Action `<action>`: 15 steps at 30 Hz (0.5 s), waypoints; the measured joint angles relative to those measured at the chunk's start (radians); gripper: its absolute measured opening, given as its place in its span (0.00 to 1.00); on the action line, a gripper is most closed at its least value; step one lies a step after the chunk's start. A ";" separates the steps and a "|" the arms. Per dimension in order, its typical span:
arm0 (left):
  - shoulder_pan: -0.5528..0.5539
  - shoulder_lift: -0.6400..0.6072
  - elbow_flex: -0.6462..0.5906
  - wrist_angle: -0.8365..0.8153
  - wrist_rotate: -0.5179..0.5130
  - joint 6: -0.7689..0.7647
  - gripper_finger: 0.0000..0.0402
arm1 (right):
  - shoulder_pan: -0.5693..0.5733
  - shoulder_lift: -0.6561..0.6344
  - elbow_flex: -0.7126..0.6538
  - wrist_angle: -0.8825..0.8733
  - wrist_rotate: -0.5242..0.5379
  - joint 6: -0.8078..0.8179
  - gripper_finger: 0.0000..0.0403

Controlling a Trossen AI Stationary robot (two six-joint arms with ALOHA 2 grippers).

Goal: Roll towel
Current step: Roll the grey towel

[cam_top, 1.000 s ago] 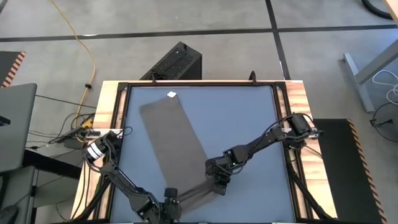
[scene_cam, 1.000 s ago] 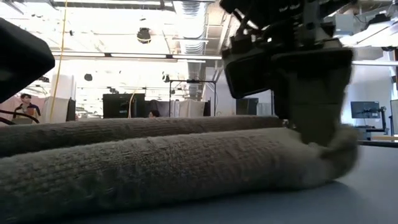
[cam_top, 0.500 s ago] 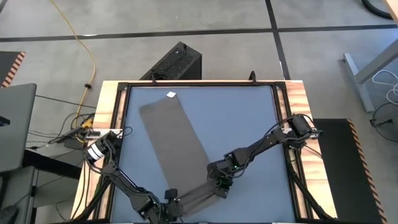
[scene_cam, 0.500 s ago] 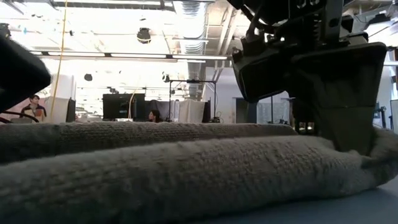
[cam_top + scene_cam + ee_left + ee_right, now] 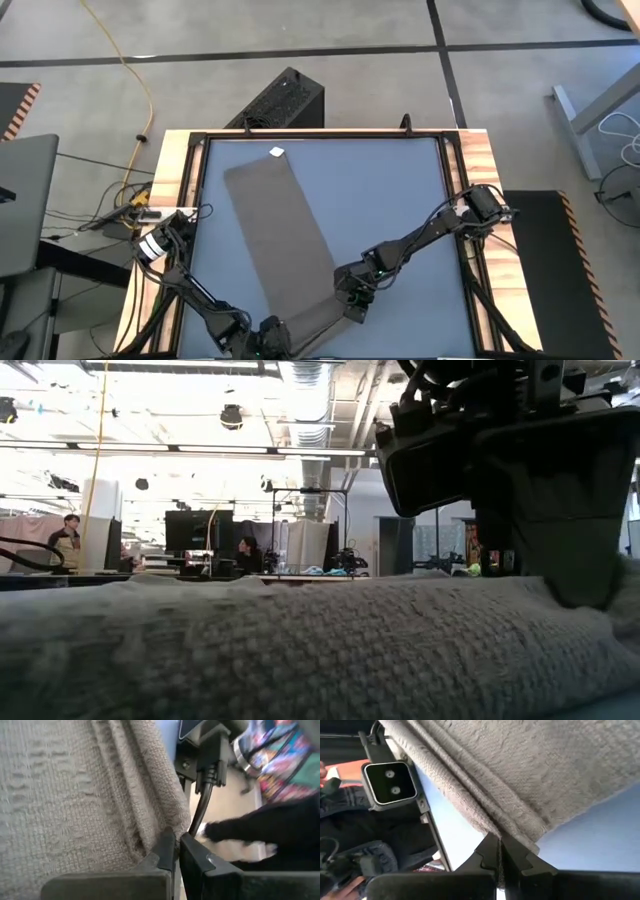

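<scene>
Left gripper (image 5: 268, 330), newly closed, pinched one corner of the folded grey-brown cloth towel (image 5: 285, 240); right gripper (image 5: 352, 309), about where it was before, pinched the opposite corner.

No legible text, label, brand, number or sign anywhere.

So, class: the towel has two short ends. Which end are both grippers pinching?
The near end of the towel, at the table's front edge, away from the white tag. The left gripper and right gripper each clamp one of its corners.
</scene>
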 joint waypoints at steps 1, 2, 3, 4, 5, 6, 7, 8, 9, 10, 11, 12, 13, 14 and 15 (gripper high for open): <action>-0.006 -0.002 -0.026 0.064 -0.023 -0.009 0.00 | 0.002 0.000 0.000 0.001 0.006 -0.003 0.06; -0.011 -0.006 -0.056 0.130 -0.056 -0.027 0.00 | 0.005 0.000 -0.001 -0.003 0.016 -0.004 0.06; -0.018 -0.008 -0.081 0.182 -0.096 -0.050 0.00 | 0.009 0.000 -0.001 -0.005 0.020 -0.005 0.06; -0.026 -0.010 -0.107 0.230 -0.138 -0.075 0.00 | 0.010 0.000 -0.002 -0.006 0.024 -0.007 0.06; -0.034 -0.013 -0.129 0.270 -0.178 -0.101 0.00 | 0.009 0.000 -0.003 -0.006 0.031 -0.006 0.06; -0.041 -0.014 -0.146 0.298 -0.214 -0.124 0.00 | 0.010 0.000 -0.003 -0.007 0.039 -0.006 0.06; -0.048 -0.014 -0.157 0.326 -0.239 -0.138 0.00 | 0.010 0.000 -0.003 -0.007 0.044 -0.006 0.06; -0.052 -0.014 -0.166 0.350 -0.254 -0.149 0.00 | 0.009 0.000 -0.003 -0.007 0.050 -0.005 0.06; -0.055 -0.014 -0.172 0.373 -0.265 -0.158 0.00 | 0.009 0.000 -0.003 -0.007 0.057 -0.005 0.06; -0.057 -0.013 -0.173 0.387 -0.265 -0.165 0.00 | 0.009 0.000 -0.003 -0.008 0.066 -0.004 0.06; -0.058 -0.013 -0.173 0.390 -0.256 -0.173 0.00 | 0.008 0.000 -0.003 -0.007 0.072 -0.003 0.06; -0.058 -0.013 -0.173 0.390 -0.243 -0.192 0.00 | 0.006 0.000 -0.003 -0.007 0.077 -0.001 0.06; -0.057 -0.013 -0.173 0.386 -0.233 -0.217 0.00 | 0.006 0.000 -0.003 -0.008 0.088 0.003 0.06; -0.057 -0.013 -0.172 0.377 -0.225 -0.249 0.00 | 0.006 0.000 -0.003 -0.007 0.099 0.007 0.06; -0.057 -0.014 -0.172 0.369 -0.220 -0.280 0.00 | 0.006 0.000 -0.002 -0.007 0.109 0.010 0.06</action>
